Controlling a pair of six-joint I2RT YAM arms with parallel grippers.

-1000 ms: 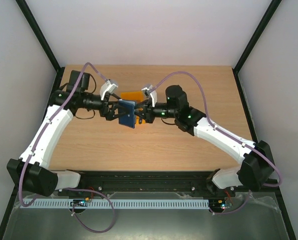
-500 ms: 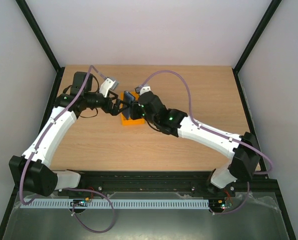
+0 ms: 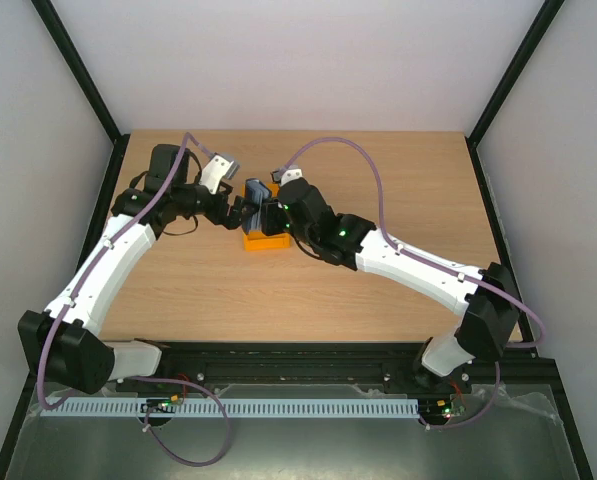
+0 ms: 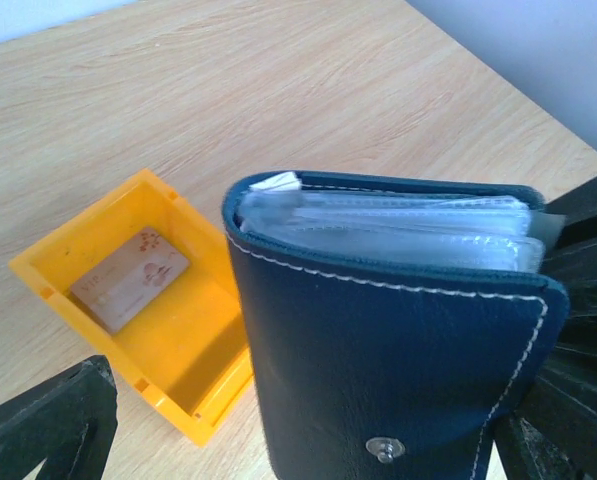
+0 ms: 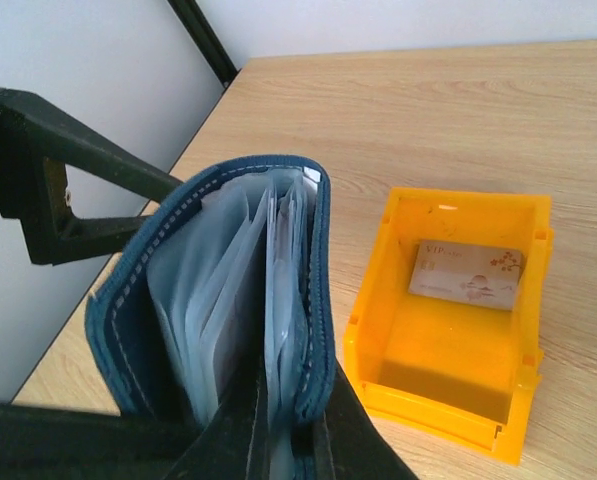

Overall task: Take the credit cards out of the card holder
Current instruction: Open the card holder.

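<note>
The navy card holder [image 4: 398, 340] is held upright over the far left edge of the orange bin, its snap stud facing the left wrist camera. It stands slightly open, with clear sleeves holding pale cards [image 5: 218, 300] inside. My right gripper [image 5: 288, 440] is shut on the holder's [image 5: 313, 300] right cover and sleeves from below. My left gripper [image 4: 303, 425] is open around the holder; its left finger [image 4: 48, 430] stands clear of it. One beige credit card [image 5: 468, 273] lies in the bin, and it also shows in the left wrist view [image 4: 128, 275]. In the top view both grippers, left [image 3: 240, 208] and right [image 3: 271, 215], meet at the holder [image 3: 257, 197].
The orange plastic bin [image 3: 263, 240] sits on the wooden table [image 3: 398, 170] mid-left, just below the grippers. Its rim shows in the wrist views, left [image 4: 98, 350] and right [image 5: 438, 410]. Black frame posts stand at the table's back corners.
The holder, held flatter between both grippers a second ago, is now upright and has moved back slightly. The right arm swung left and slightly back; the left gripper drew back slightly.
</note>
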